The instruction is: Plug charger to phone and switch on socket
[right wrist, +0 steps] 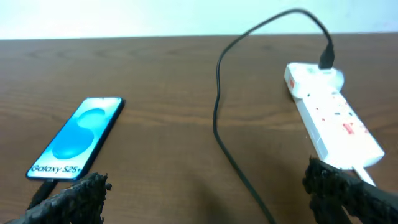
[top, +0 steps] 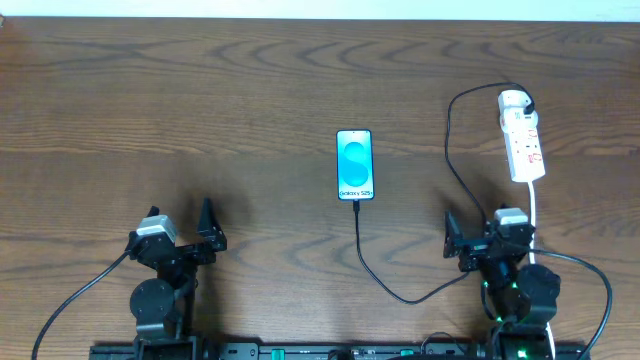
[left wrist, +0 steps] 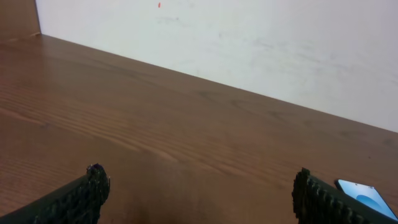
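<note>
Black charger cable [right wrist: 216, 112] is seen entering the near edge of the phone [top: 355, 165], seemingly plugged, and looping to the white power strip [top: 524, 145] at right. Its switches [right wrist: 348, 127] are probably left for the right gripper [right wrist: 205, 193] just before it. That and the left gripper [left wrist: 199, 199] are held apart, empty. Brown wooden counter [top: 200, 100] is backed by a pale wall [left wrist: 249, 43].

This is looking like a robotics lab bench, not a home. The left arm [top: 158, 272] and right arm [top: 512, 268] are sitting on a black base rail [top: 300, 351] at the near edge of a bare wood-grain table [top: 200, 100]. Beyond the left gripper [left wrist: 200, 175], a plain white wall [left wrist: 261, 43] is closing off the tabletop. Ahead of the right gripper [right wrist: 206, 174], a phone [right wrist: 78, 137] is showing a "Galaxy S25" screen, with a power strip [right wrist: 336, 124] lying off to that gripper's right.
</note>
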Available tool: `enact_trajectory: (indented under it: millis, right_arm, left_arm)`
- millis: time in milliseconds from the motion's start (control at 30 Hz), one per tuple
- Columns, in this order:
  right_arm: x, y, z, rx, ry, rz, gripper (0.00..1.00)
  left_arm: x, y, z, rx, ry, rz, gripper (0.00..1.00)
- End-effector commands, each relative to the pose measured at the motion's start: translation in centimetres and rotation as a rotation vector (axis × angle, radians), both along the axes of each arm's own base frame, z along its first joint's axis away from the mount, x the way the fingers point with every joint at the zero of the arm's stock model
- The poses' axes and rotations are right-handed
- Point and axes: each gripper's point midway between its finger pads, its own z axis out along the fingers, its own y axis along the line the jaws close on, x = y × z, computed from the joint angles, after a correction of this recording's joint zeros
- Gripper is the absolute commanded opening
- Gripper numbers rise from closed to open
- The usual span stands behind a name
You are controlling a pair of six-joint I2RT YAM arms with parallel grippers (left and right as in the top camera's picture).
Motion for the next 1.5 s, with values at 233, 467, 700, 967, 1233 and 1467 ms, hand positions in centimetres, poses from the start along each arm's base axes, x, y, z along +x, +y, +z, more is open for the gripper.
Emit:
enact_trajectory:
  millis: [233,467,700,967,1233,1467]
  right_arm:
    - [-0.1,0.0,1.1,0.008,-0.068,-0.002,0.99]
    - [-0.4,-1.3,3.7,-0.002,-0.18,-0.055,0.99]
    - [-0.5,-2.0,3.8,-0.005,-0.187,-0.083,0.99]
    - [-0.5,-2.5,3.8,-0.002,-0.185,-0.104,0.99]
    - [-0.5,-3.4,3.8,0.042,-0.18,-0.151,0.99]
    - [-0.5,-1.9,3.7,-0.171,-0.199,-0.052,0.99]
  left_arm:
    - [-0.1,0.1,-1.7,-0.001,0.058,0.005,0.96]
    - [-0.1,0.1,-1.7,-0.001,0.058,0.005,0.96]
    - [-0.1,0.1,-1.7,-0.001,0.058,0.005,0.96]
    - [-0.1,0.1,-1.7,-0.001,0.058,0.005,0.96]
    - [-0.1,0.1,-1.7,-0.001,0.057,0.005,0.96]
    - [-0.1,0.1,-1.7,-0.001,0.058,0.005,0.96]
